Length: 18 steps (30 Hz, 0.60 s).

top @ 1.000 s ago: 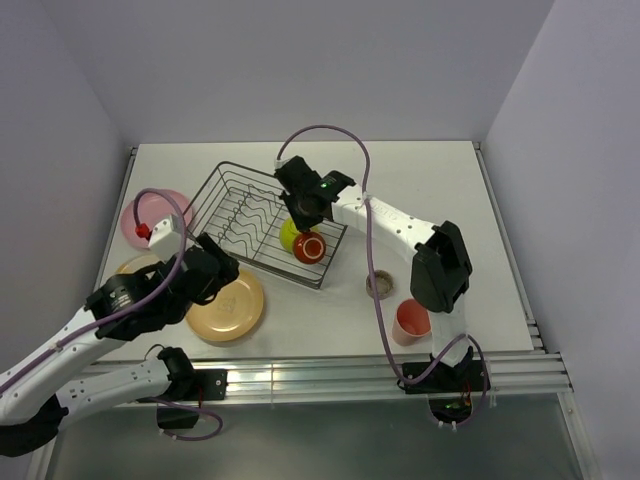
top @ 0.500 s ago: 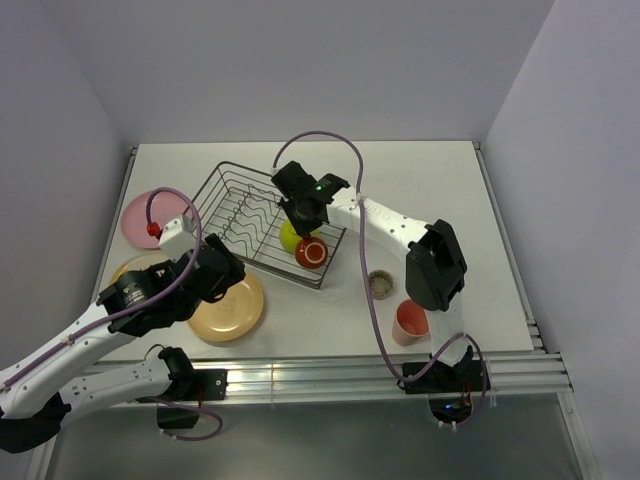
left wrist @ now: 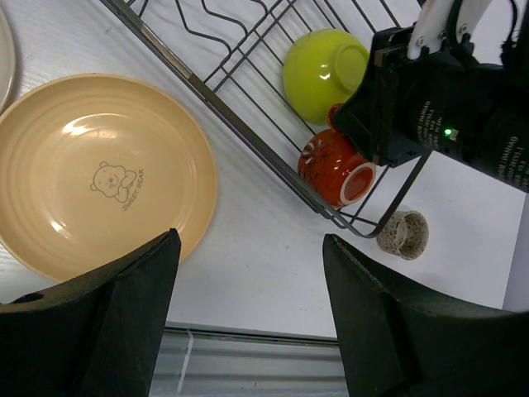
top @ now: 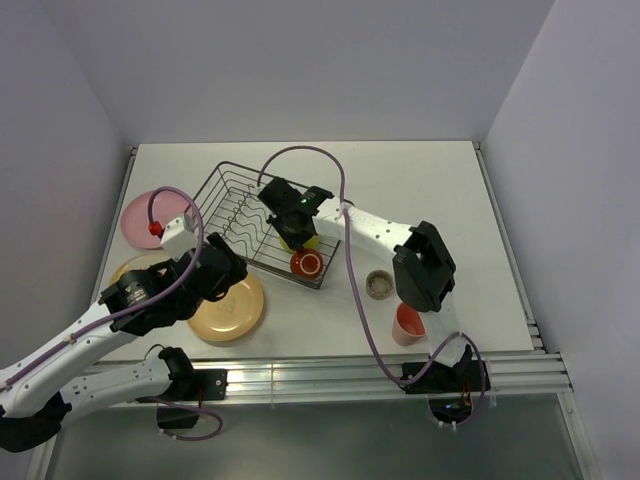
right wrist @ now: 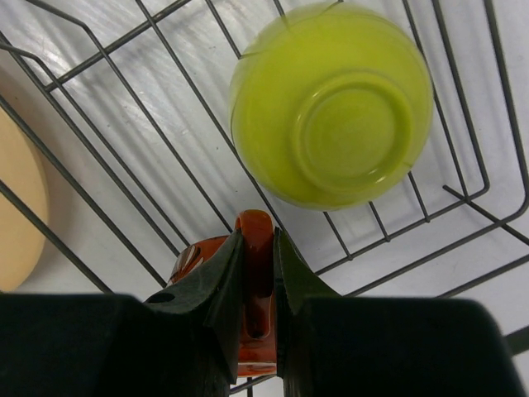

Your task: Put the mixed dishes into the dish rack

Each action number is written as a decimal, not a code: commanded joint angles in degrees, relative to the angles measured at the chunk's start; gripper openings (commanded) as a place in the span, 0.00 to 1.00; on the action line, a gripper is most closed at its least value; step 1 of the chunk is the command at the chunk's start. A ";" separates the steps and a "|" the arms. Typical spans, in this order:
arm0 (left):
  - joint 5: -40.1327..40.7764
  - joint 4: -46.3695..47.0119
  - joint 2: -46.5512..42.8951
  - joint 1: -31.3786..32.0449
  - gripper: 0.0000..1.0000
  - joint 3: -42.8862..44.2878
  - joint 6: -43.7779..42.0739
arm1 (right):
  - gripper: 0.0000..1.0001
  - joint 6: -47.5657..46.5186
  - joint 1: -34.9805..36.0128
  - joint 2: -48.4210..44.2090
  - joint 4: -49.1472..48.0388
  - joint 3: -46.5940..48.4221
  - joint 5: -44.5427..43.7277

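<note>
The dish rack (top: 232,166) is a silver wire basket at centre-left. The lime-green bowl (right wrist: 331,116) lies upside down in its near right part. Just beside the bowl, my right gripper (right wrist: 254,238) is shut on the handle of the small red mug (top: 306,263), which is tilted over the rack's near right corner. My left gripper (left wrist: 250,241) hangs open and empty above the table, by the far edge of the tan-orange plate (left wrist: 99,174). The pink plate (top: 138,218) and the pale cream plate (top: 132,266) lie left of the rack.
The grey-beige cup (top: 380,285) stands on the table right of the rack's near corner, with the salmon-pink tumbler (top: 410,322) nearer, by the right arm's base. The table's front rail (left wrist: 248,351) runs well nearer than my left fingers.
My right gripper has carried the red mug a little left and nearer, over the rack's near right corner. My left arm shifted slightly right and stays open.
</note>
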<state>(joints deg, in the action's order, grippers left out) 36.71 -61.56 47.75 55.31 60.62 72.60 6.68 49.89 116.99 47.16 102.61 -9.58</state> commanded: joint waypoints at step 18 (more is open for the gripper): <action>-1.20 2.58 1.56 -0.03 0.76 -0.59 -2.11 | 0.53 -2.81 1.00 4.39 -2.68 2.07 -0.17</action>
<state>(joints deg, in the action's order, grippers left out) 36.07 -60.47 49.15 55.31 60.47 71.57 3.81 50.48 122.17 46.30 103.63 -9.54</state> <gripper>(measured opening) 0.762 0.514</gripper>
